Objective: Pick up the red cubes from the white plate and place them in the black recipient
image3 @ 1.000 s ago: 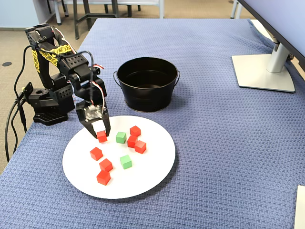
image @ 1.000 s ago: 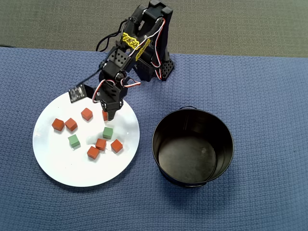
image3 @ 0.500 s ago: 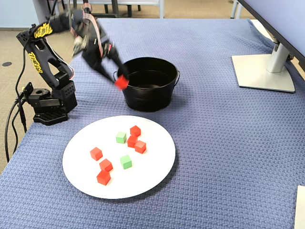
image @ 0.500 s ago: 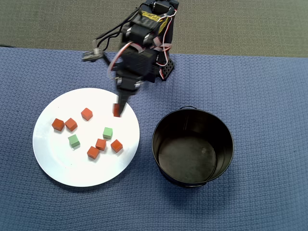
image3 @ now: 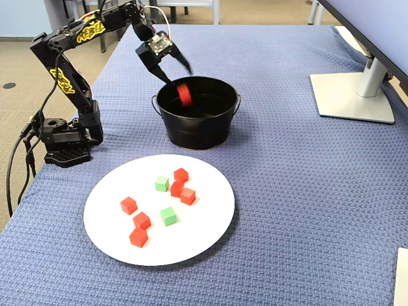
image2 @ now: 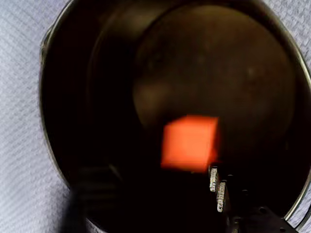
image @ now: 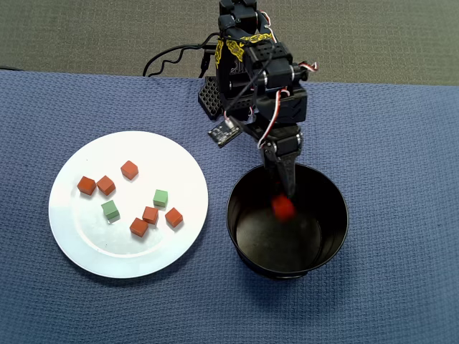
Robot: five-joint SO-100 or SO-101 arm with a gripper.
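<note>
— Hand, fixed view: how do its jaws stand?
— Spread apart, gripping nothing. Both fingers slant down over the mouth of the black recipient.

— And directly under the hand?
— One red cube, blurred, just below the fingertips and clear of them, inside the ring of the rim. In the overhead view it lies just beyond the hand, against the dark base of the black recipient. In the wrist view the same red cube sits mid-frame over the base, with a finger at the lower edge and the pot wall all round.

— Farther out from the hand?
— The white plate lies well apart from the hand, beside the black recipient and not touching it. It carries six red cubes and two green cubes, all loose.

— Beneath everything?
— A worktop covered in blue woven cloth; the arm's base stands on it behind the hand.
</note>
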